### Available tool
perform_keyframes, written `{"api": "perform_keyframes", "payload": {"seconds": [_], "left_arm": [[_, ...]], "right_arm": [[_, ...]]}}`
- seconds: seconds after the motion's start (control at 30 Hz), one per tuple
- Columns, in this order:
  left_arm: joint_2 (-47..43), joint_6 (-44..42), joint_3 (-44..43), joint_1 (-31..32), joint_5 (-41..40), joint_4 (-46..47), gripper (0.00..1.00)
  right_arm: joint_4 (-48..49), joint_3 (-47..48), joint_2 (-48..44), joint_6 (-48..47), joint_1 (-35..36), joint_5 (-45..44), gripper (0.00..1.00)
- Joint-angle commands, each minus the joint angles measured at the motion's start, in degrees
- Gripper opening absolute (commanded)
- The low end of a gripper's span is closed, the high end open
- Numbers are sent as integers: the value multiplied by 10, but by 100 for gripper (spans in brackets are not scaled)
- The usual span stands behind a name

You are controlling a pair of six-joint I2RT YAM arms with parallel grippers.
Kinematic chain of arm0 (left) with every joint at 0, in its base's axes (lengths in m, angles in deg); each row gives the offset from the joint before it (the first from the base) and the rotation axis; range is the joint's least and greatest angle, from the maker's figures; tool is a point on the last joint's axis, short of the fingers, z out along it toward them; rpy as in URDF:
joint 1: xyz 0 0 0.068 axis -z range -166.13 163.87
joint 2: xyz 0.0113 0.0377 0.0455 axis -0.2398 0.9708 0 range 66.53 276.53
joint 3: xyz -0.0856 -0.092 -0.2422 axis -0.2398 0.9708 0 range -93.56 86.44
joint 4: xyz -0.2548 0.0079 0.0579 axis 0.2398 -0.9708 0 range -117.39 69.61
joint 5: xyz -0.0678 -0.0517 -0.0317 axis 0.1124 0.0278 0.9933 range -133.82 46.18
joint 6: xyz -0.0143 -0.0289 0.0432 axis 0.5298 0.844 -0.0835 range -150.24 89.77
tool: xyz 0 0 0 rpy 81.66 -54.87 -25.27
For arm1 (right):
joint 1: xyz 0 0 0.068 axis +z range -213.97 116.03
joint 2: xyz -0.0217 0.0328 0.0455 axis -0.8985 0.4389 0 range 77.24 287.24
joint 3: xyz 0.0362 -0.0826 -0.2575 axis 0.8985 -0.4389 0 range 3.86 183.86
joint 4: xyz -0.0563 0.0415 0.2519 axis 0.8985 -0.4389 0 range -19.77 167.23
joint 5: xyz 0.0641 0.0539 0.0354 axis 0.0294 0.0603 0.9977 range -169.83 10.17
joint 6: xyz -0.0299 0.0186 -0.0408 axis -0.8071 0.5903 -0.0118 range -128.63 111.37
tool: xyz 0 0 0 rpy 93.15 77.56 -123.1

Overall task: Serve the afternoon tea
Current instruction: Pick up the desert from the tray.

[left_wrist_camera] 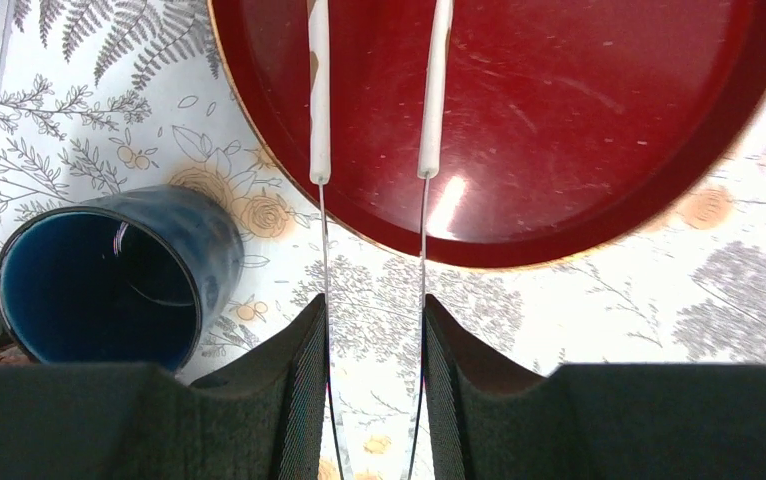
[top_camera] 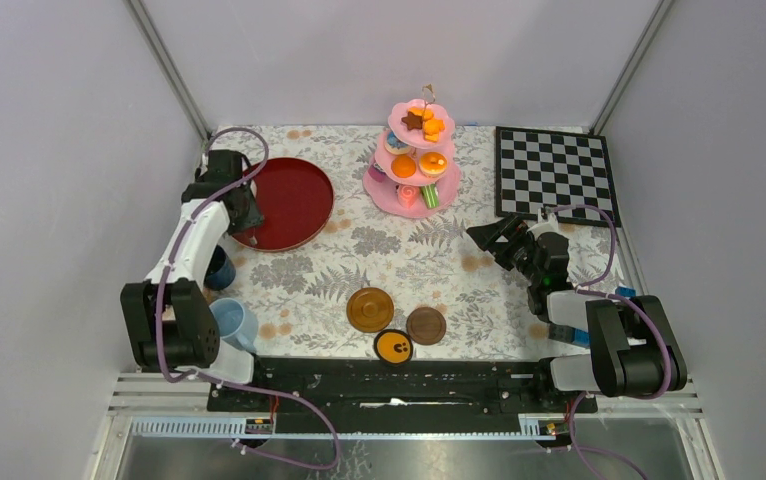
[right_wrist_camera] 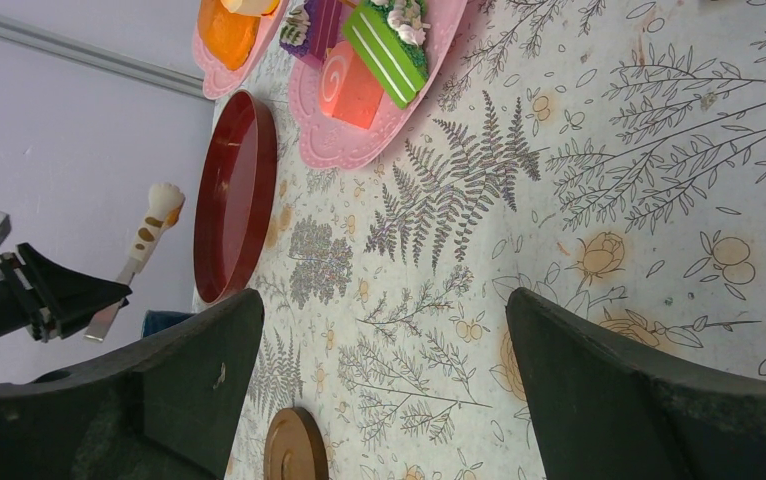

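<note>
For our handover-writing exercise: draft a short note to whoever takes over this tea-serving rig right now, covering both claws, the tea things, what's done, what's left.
Left claw: shut on tongs, tips over the red tray. Right claw: open, empty.
Pastries sit on the pink cake stand. Dark-blue cup beside the tray, light-blue cup at the front left, two brown saucers near the front edge.
Done: tongs gripped. Left: serving pastries, setting cups on saucers.

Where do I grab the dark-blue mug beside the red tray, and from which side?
Pinch the dark-blue mug wall at the rim, from above, one finger inside: it appears upright, mouth open and empty, and its handle is mostly hidden. The left gripper holds tongs; the right gripper is open.
</note>
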State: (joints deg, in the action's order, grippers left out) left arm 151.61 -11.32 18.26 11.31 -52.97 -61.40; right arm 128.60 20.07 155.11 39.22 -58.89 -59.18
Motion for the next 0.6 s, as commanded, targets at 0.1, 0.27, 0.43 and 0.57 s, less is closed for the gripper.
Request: {"api": "perform_keyframes", "payload": {"seconds": [0.1,0.27,0.43,0.57], "left_arm": [[-62,17,-130,69,47,-24,20],[-53,24,-216,198,15,-23,21],[-14,34,-286,285,0,1,21],[36,36,-337,340,-8,10,21]], "right_arm": [[26,1,-1,0,-3,5,98],[26,1,-2,0,-2,3,98],[25,1,-4,0,-2,3,98],[25,0,-5,0,-2,2,98]]}}
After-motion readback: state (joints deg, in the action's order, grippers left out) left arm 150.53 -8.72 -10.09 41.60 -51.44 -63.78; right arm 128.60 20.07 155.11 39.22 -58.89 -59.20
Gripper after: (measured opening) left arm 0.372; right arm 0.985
